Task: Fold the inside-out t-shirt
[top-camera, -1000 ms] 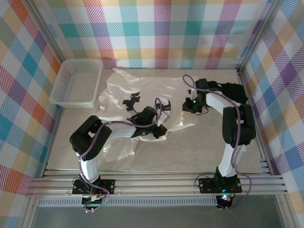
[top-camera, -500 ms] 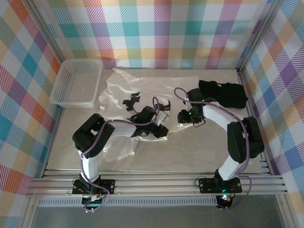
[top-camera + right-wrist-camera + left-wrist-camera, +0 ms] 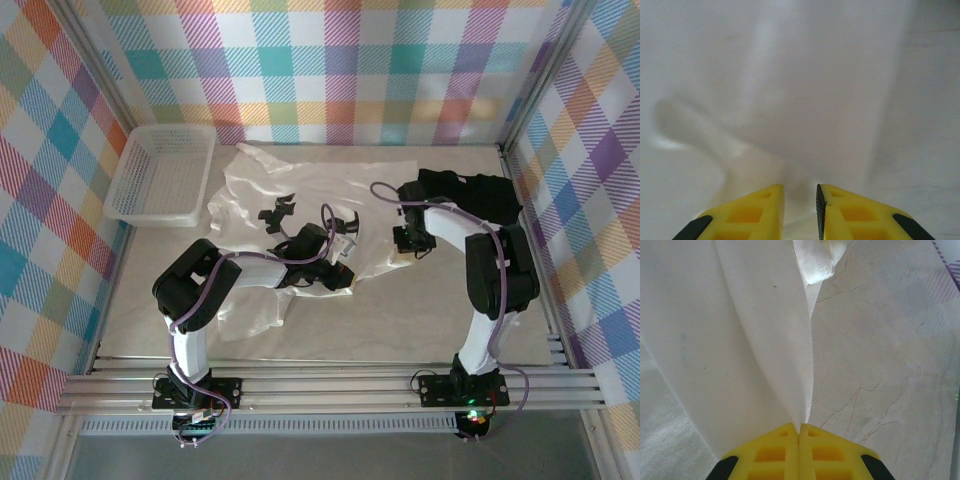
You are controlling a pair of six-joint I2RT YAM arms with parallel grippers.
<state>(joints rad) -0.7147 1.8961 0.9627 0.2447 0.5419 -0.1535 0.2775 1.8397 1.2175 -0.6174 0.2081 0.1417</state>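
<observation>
At the far left of the worktop point(image 3: 400, 320) stands a white basket point(image 3: 122, 180), touching the checked side wall. Just beside it, the inside-out t-shirt point(image 3: 300, 185) lies spread and rumpled across the middle of the worktop, from the basket's right edge toward the right arm. A lower flap of it trails toward the near edge, under the left arm.

The left hand point(image 3: 338, 272) sits low at the shirt's near right edge. In the left wrist view, this hand point(image 3: 799, 429) is clenched on the cloth. Its 2 yellow fingers point(image 3: 775, 452) are pressed together, and a thin fold of the shirt point(image 3: 740, 340) rises from between the tips into a sharp ridge. Bare marbled worktop point(image 3: 880, 365) shows to the right of that ridge.

Further right, the right hand point(image 3: 402, 250) is down at the shirt's right edge, well apart from the left one. In the right wrist view, this hand point(image 3: 800, 192) has its 2 fingers point(image 3: 845, 210) a narrow slit apart over blurred white cloth point(image 3: 805, 90). I cannot tell whether any cloth is caught in the slit.

At the far right, a black folded garment point(image 3: 480, 195) lies behind the right arm, apart from the shirt.
</observation>
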